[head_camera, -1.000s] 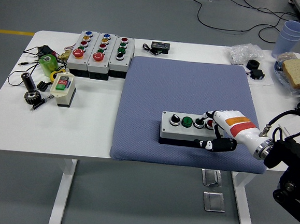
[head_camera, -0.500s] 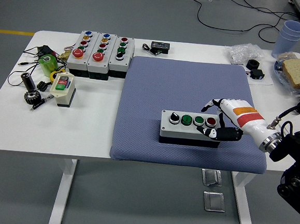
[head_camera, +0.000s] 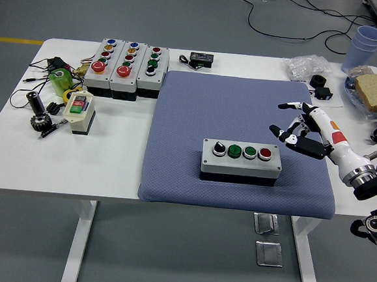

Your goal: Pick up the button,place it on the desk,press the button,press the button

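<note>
Plainly, the button box [head_camera: 241,161] sits flat on the blue mat [head_camera: 197,115], toward its near edge, with 4 controls in a row on top: a black knob, 2 green buttons and a red one at the right end. It looks like a rigid plastic case, light to middling in weight, with smooth hard sides that could slip under fingertips. The long front and back walls look like the best places to grip, thumb on one and fingers on the other, clear of the buttons.

The right hand [head_camera: 300,129] hovers above and to the right of the box, fingers spread and holding nothing, not touching it.

The mat looks soft and slightly yielding, so a press may sink a little. It lies on a white table [head_camera: 19,141] in a room with a grey floor and loose cables.
</note>
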You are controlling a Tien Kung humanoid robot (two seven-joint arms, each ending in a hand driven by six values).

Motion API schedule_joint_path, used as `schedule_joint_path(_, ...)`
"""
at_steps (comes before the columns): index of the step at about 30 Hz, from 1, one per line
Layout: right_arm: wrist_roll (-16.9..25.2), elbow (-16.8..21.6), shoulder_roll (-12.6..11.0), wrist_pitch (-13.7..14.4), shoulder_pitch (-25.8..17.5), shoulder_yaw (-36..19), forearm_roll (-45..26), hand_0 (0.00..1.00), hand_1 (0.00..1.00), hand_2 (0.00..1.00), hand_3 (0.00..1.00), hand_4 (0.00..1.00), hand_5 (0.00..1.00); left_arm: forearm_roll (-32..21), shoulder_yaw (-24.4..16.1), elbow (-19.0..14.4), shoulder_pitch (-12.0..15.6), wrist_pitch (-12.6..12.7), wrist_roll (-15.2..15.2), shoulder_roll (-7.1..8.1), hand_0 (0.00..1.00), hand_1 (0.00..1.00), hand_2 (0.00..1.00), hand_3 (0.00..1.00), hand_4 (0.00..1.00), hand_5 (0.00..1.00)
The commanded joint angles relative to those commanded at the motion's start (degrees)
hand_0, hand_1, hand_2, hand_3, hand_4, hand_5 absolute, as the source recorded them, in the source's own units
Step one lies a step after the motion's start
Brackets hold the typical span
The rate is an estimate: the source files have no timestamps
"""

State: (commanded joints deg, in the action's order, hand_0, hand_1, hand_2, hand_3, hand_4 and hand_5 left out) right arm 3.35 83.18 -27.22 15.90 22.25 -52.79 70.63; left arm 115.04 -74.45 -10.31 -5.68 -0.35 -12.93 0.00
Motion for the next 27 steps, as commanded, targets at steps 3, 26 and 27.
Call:
schedule_joint_path(3,2.00,0.10,0.23,-0.20,-0.94,-1.23,-7.45,0.749,0.693,0.783,0.813,0.834,0.468,-0.04,0.13,0.00,-0.03,0.00,-0.01,0.00,0.656,0.640,0.661,0.559,0.328,0.846)
schedule_joint_path(26,5.96,-2.10,6.08,-1.24,-9.64,-10.52,-56.74,0.728,0.707,0.751,0.742,0.808,0.447,0.26,0.24,0.00,-0.10,-0.06,0.04,0.07,0.656,0.640,0.661,0.558,0.327,0.841)
schedule_joint_path(27,5.90,-2.12,6.21,-1.34,-9.84,-10.63,-56.80,0.711,0.686,0.730,0.711,0.769,0.352,0.24,0.24,0.00,-0.10,-0.06,0.04,0.07,0.657,0.641,0.660,0.559,0.328,0.840)
